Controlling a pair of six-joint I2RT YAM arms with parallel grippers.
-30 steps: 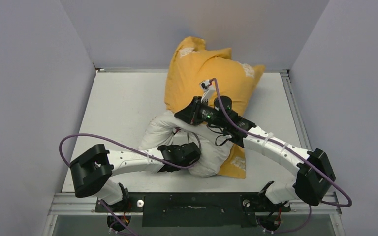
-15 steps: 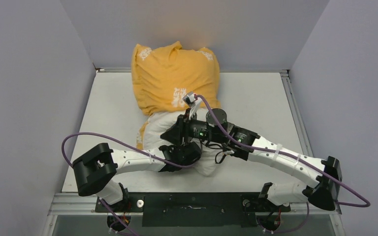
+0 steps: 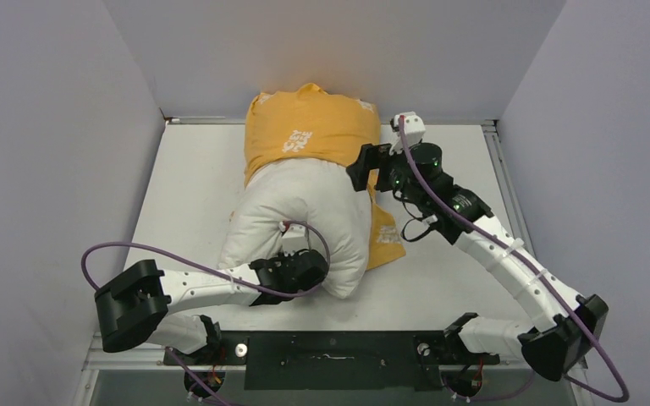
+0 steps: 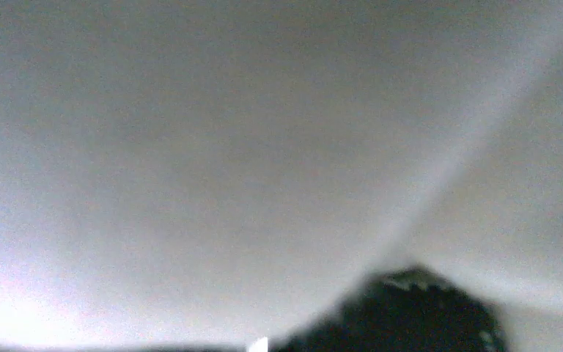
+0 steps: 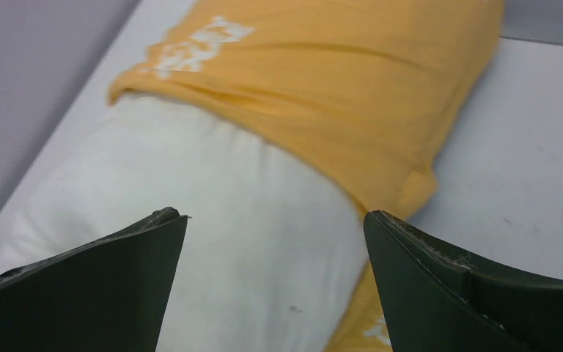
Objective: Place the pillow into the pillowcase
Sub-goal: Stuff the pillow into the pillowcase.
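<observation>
One pillow (image 3: 300, 211), one pillowcase (image 3: 313, 127), one table (image 3: 195, 186), and two arms: the left arm (image 3: 212, 283) and the right arm (image 3: 508, 262).

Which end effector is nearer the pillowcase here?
Right. The right end effector is open just right of the pillowcase, by its rim around the pillow; the left end effector sits at the pillow's near end.
</observation>
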